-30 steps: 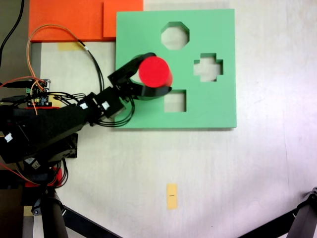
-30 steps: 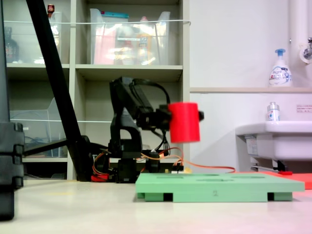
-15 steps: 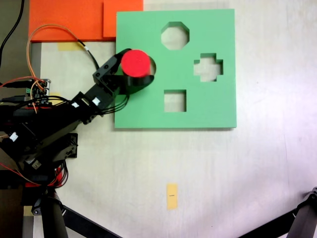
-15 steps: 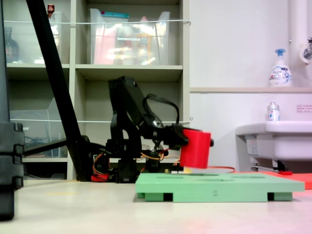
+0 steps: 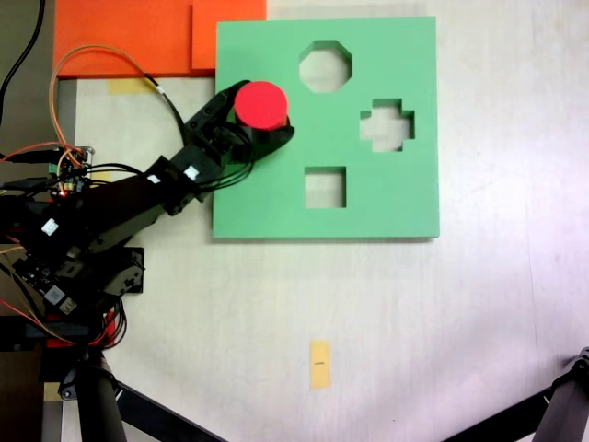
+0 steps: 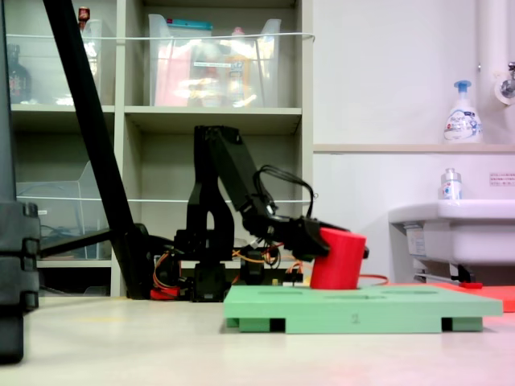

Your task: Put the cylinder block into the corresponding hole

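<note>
Gripper (image 5: 250,132) clamped on red cylinder block (image 5: 260,104), tilted, low over round hole, hidden beneath, green board (image 5: 386,207).

You've brought the end effector (image 6: 338,259) down: the cylinder block (image 5: 260,105) it grips has dropped from well above the green board (image 6: 362,308) to its top, over the corresponding hole

Landmark: foam board (image 5: 368,198). In the first exterior view, the cylinder block (image 5: 260,104) stands on its left part, left of the octagonal cut-out (image 5: 325,65). The cross cut-out (image 5: 386,124) lies right; the square cut-out (image 5: 325,187) below it. The arm (image 5: 110,216) lies off its left edge.
</note>
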You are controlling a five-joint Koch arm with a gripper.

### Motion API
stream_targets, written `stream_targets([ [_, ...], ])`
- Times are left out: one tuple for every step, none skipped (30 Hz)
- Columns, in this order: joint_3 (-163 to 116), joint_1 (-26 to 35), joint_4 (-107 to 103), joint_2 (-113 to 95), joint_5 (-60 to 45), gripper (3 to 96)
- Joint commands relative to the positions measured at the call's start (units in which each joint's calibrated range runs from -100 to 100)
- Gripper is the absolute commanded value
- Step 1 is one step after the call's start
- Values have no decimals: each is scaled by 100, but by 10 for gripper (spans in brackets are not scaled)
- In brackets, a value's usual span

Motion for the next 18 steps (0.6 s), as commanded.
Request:
stream_targets([
  [327, 39, 679, 158, -54, 400],
  [337, 39, 688, 214, -59, 400],
  [337, 39, 717, 298, -63, 400],
  [337, 39, 775, 395, -63, 400],
  [337, 39, 862, 549, -63, 400],
  [347, 44, 939, 717, -63, 400],
  [337, 49, 997, 814, -63, 400],
  [347, 49, 1016, 898, -63, 400],
  [337, 49, 1035, 968, -59, 401],
  [337, 54, 1035, 1024, -59, 403],
  [337, 59, 1054, 1052, -59, 404],
  [337, 68, 1074, 1080, -59, 416],
  [337, 78, 1093, 1108, -59, 438],
  [327, 78, 1141, 1164, -59, 489],
  [327, 78, 1141, 1178, -54, 534],
  [307, 78, 1131, 1178, -54, 567],
  [247, 78, 1141, 1122, -54, 611],
  [157, 78, 1131, 982, -54, 650],
])
